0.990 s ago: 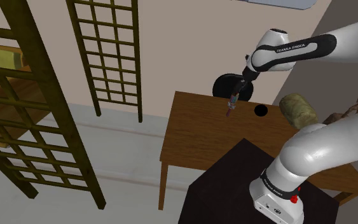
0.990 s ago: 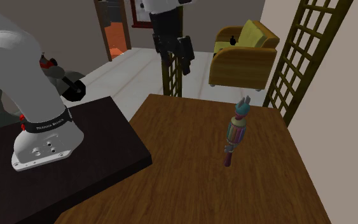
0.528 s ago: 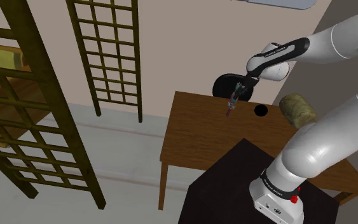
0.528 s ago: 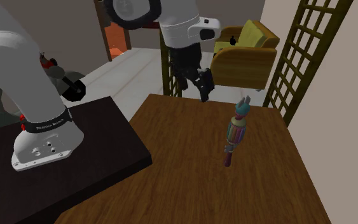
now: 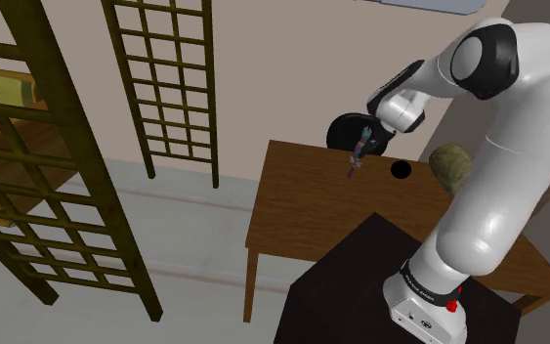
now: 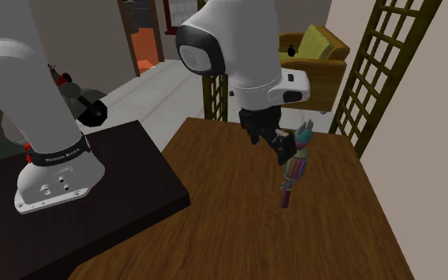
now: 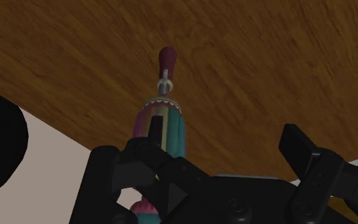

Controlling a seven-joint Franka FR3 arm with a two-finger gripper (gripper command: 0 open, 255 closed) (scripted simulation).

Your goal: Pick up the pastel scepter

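One black two-finger gripper (image 6: pixel 274 141), jaws spread, empty | pastel-striped scepter with maroon handle (image 6: pixel 294 169) stands upright on brown wooden table (image 6: pixel 238 231); head just beside gripper, off-centre between jaws | long axis runs away from hand

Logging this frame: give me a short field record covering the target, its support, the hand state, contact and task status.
target: multicoloured scepter, dark red tip at one end
support: standing upright on the brown wooden table
hand state: hand open, beside the scepter's upper part
contact: in the wrist view the scepter sits by one finger, not centred between the two; whether they touch cannot be told
status: not yet clasped or lifted
background: yellow armchair, lattice screen
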